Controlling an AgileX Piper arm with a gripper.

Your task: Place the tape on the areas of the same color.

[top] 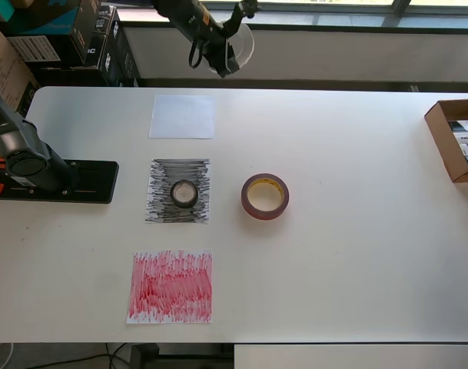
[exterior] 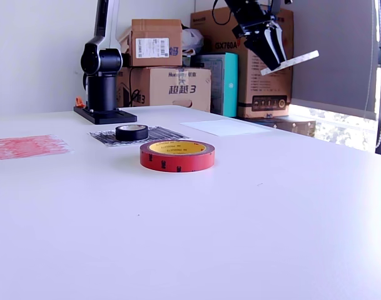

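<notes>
The large translucent white tape roll (exterior: 290,63) hangs in the air, clamped by its rim in the gripper (exterior: 269,49), tilted with one edge higher toward the exterior view's right; in the overhead view it shows as a faint clear ring (top: 237,48) past the far edge of the table (top: 356,254), beyond the plain white sheet (top: 182,117), not over any sheet; the jaws are pinched on the roll's edge, fingers pointing downward; the arm (top: 189,19) reaches from its base (top: 61,181) at the overhead view's left, up and across toward the top of that view, its upper links cut off by the frame in both views; the small black tape roll (top: 184,194) lies flat in the middle of the black-scribbled sheet (top: 178,191); the dark red tape roll (top: 265,196) with its yellowish core lies flat on bare table, just to the overhead view's right of that sheet and apart from it; the red-scribbled sheet (top: 170,287) lies near the table's near edge with nothing on it; the white sheet likewise carries nothing; the clear roll's outline shows against the grey panel below the window in the overhead view; a cardboard box (top: 455,138) at the overhead view's right is cut off by the frame; stacked cartons (exterior: 171,69) stand behind the table in the exterior view.
</notes>
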